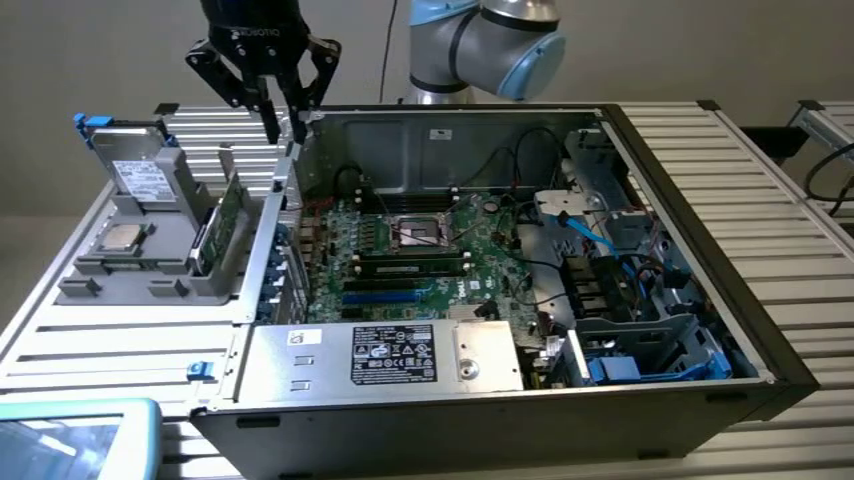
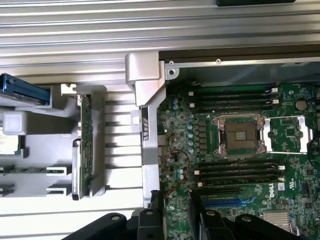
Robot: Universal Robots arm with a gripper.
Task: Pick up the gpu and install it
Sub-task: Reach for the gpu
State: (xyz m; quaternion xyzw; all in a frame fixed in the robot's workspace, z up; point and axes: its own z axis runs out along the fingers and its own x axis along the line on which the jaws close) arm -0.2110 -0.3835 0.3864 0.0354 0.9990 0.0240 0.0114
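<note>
Exterior view: set high, off one end of the open computer case (image 1: 467,430), facing down at a slant; far enough to take in the whole case, the gray holder tray (image 1: 147,272) at the exterior view's left and the arm (image 1: 487,40) behind. Wrist view: aimed straight down from close above, past the gripper (image 2: 175,200). Shared by both: motherboard (image 1: 414,262), processor socket (image 1: 416,232) and the tray's side next to the case.
</note>
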